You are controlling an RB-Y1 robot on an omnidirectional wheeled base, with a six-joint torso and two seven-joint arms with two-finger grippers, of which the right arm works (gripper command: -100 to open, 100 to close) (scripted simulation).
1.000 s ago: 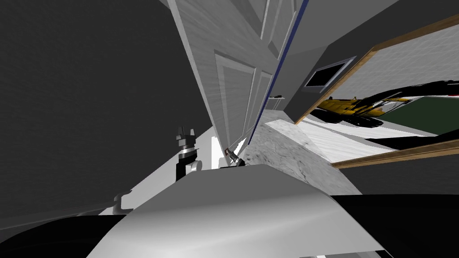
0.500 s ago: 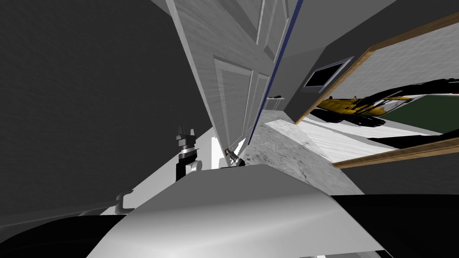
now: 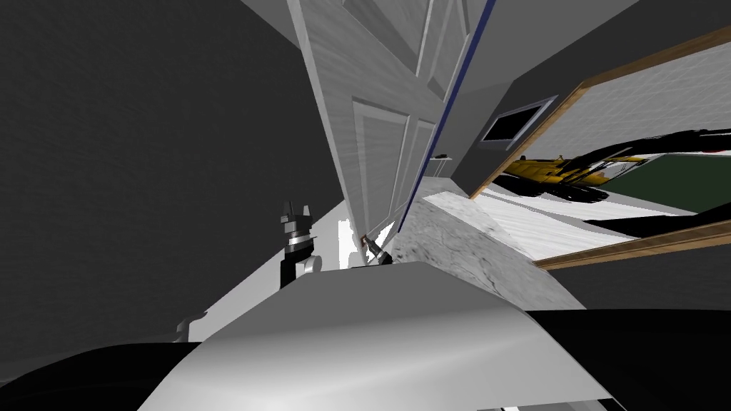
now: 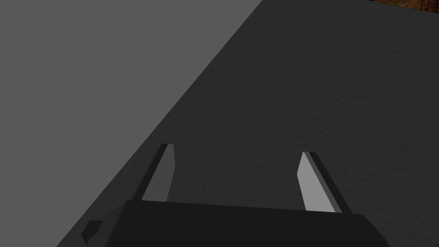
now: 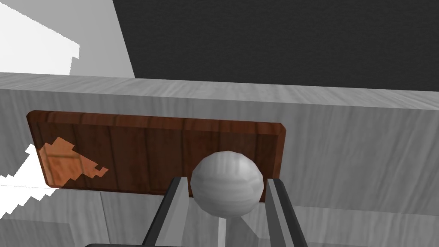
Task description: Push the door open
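The grey panelled door (image 3: 385,143) with a blue edge stands ajar in front of me, and marbled floor shows through the gap. My right gripper (image 3: 371,247) is at the door's low end in the head view. It is shut on the round grey door knob (image 5: 226,183), with its fingers (image 5: 176,206) pressing the knob's sides. The knob sits on a brown wooden plate (image 5: 145,150) fixed to the door's grey face. My left gripper (image 3: 295,214) is held up beside a dark wall, left of the door, and is open (image 4: 236,180) with nothing between its fingers.
A dark grey wall (image 3: 143,157) runs along my left. Beyond the door lie a marbled floor (image 3: 457,242), a wood-framed picture (image 3: 621,171) and a small dark window (image 3: 517,123) on the right wall. A bright white patch (image 5: 34,47) shows past the door's edge.
The door's near face has shifted a little to the right in the head view, swinging slightly away. My right gripper has moved with it, still on the knob. The left arm has not moved.
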